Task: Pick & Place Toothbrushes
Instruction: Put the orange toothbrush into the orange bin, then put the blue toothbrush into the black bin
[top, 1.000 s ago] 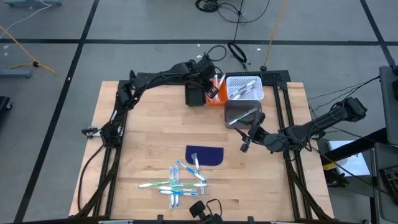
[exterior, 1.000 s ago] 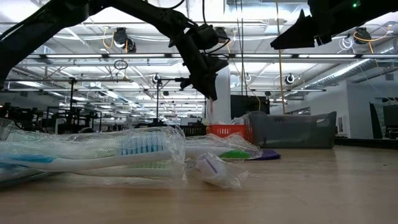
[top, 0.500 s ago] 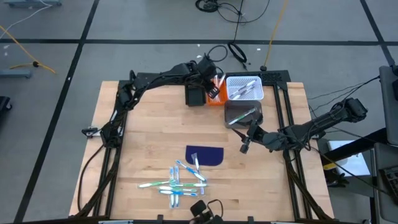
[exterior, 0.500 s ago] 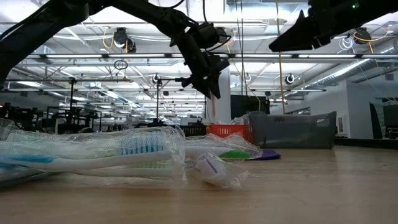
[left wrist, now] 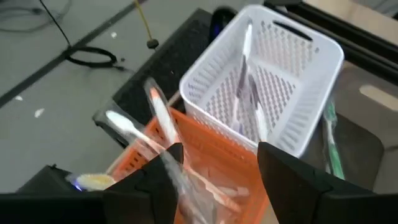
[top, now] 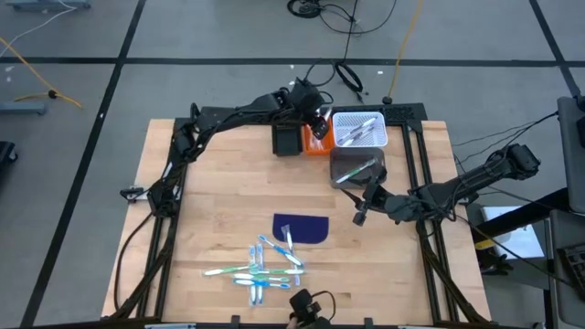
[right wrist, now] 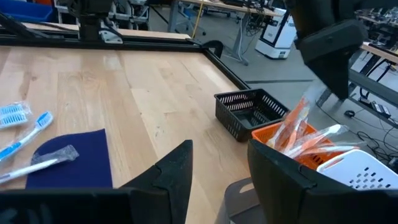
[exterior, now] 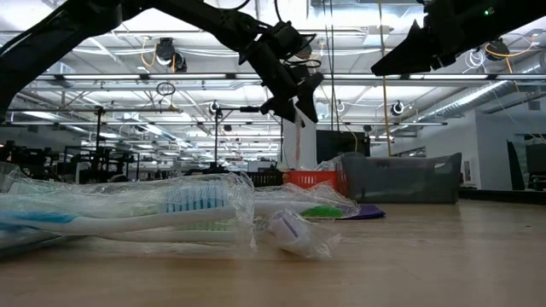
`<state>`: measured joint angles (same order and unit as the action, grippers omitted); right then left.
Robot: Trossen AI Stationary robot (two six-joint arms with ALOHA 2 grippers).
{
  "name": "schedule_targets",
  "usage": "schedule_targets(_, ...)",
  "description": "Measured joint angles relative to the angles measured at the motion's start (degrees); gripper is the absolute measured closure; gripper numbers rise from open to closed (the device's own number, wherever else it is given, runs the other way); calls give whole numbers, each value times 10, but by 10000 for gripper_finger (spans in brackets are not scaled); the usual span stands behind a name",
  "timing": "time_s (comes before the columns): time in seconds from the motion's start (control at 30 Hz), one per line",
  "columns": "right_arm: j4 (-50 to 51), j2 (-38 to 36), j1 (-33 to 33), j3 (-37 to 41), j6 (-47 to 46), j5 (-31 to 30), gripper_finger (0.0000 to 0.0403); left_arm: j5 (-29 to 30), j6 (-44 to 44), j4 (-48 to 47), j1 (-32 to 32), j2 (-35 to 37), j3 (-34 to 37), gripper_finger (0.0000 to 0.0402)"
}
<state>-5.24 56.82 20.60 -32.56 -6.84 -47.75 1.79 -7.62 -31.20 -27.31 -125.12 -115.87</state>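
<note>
The left gripper, fingers apart, hangs over the orange slatted plastic bin at twelve o'clock, wrapped toothbrushes standing inside. Loose plastic toothbrushes lie at six. The right gripper, seemingly apart and empty, waits at three.

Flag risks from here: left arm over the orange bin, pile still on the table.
1. The left gripper is open over the orange bin, whose wrapped toothbrushes stick up over the rim; a low pass could snag or tip them.
2. The remaining pile overlaps in crinkly wrappers, so a grasp may lift two or slip.
</note>
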Motion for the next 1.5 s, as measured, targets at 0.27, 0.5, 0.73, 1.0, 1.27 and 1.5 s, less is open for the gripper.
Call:
schedule_targets(0.27, -13, 0, 0, 21, 0, -2, 259, 20, 12, 20, 0, 0, 0, 192)
schedule_targets(0.5, -80, 0, 0, 45, 29, -1, 259, 46, 13, 30, -2, 0, 0, 192)
schedule_targets(0.73, -108, 0, 0, 45, 57, -1, 259, 39, 10, 94, -9, 0, 0, 192)
schedule_targets(1.0, -108, 0, 0, 45, 65, -1, 259, 41, 19, 24, -7, 0, 0, 192)
schedule_targets(1.27, -108, 0, 0, 45, 55, -1, 259, 41, 14, -23, 6, 0, 0, 192)
schedule_targets(1.5, -97, 0, 0, 45, 45, 0, 259, 6, 42, -189, 26, 13, 0, 192)
